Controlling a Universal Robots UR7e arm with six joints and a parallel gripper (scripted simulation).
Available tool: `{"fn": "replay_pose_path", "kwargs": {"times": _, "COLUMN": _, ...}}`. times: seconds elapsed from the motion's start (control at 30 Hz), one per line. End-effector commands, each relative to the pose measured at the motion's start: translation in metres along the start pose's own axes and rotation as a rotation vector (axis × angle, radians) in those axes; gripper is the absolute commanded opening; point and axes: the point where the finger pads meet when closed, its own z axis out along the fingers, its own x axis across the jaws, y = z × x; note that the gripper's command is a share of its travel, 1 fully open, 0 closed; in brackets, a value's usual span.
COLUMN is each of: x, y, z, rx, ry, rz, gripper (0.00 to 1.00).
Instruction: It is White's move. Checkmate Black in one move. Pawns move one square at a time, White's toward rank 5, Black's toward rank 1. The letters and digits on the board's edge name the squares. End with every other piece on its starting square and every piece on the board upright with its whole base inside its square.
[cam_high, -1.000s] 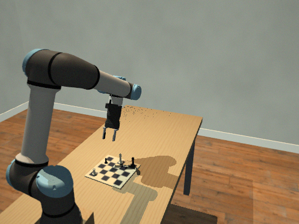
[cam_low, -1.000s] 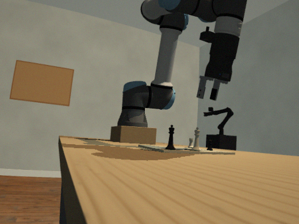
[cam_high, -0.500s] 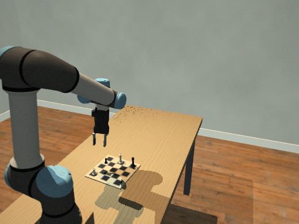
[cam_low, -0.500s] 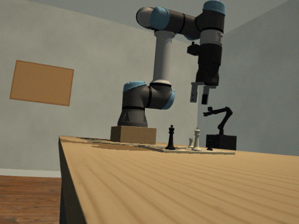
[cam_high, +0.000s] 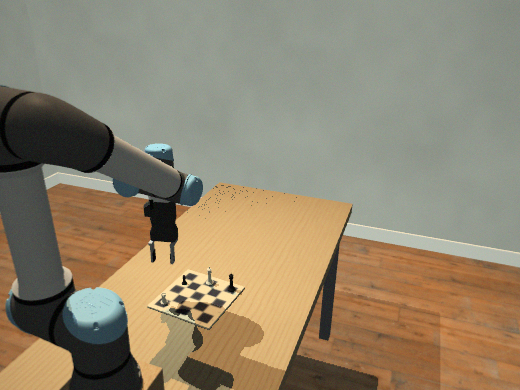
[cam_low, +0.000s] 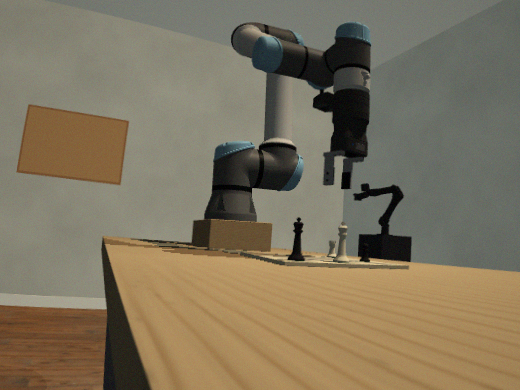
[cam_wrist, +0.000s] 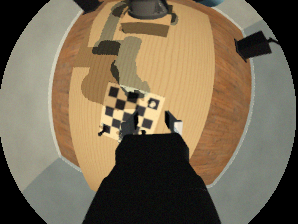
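Note:
A small chessboard lies on the wooden table. On it stand a tall black piece, a tall white piece, a small black pawn and a small white piece. All stand upright. My gripper is open and empty. It points down and hangs well above the board, near the side with the white tall piece and the black pawn. In the wrist view my gripper's dark body hides the board's near part.
The robot's base stands on a wooden block behind the board. A black robot arm stands beyond the board. The table's right edge drops to the wooden floor.

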Motion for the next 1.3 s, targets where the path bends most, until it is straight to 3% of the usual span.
{"fn": "replay_pose_path", "kwargs": {"times": 0.0, "x": 0.0032, "y": -0.0061, "z": 0.0017, "rx": -0.019, "ry": -0.006, "rz": -0.008, "gripper": 1.00}}
{"fn": "replay_pose_path", "kwargs": {"times": 0.93, "x": 0.0048, "y": -0.0094, "z": 0.0030, "rx": -0.028, "ry": -0.009, "rz": -0.004, "gripper": 1.00}}
{"fn": "replay_pose_path", "kwargs": {"times": 1.27, "x": 0.0057, "y": -0.0110, "z": 0.0075, "rx": -0.029, "ry": -0.006, "rz": 0.138, "gripper": 1.00}}
